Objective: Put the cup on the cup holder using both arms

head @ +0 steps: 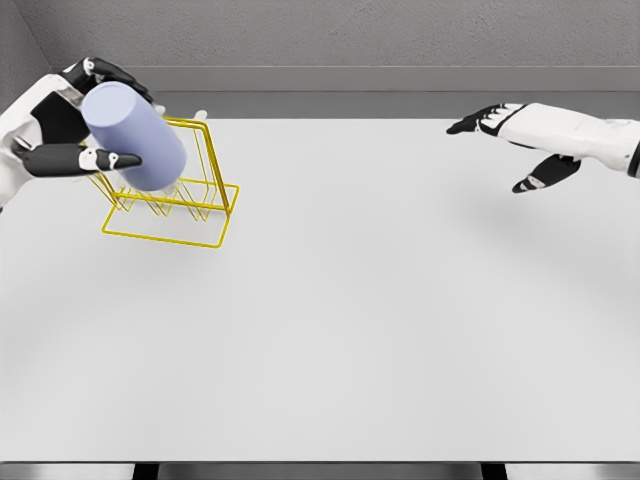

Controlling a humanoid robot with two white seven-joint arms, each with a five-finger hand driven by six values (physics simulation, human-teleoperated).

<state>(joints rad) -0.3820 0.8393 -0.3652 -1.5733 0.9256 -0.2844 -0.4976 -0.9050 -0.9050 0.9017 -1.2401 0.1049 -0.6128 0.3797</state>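
Over the cup holder (pixel 170 205), left hand (pixel 75 125) grips cup (pixel 135 135); right hand (pixel 520 135) spread.

The left hand (pixel 75 120) is raised at the far left, its white forearm entering from the left edge, dark fingers (pixel 110 159) curled in a grasp with the thumb side forward. The right hand (pixel 525 140) reaches in from the right edge, palm down, its fingers (pixel 470 125) spread and relaxed, holding nothing.

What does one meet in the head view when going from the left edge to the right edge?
left hand → lavender cup → yellow wire cup holder → bare white table → right hand
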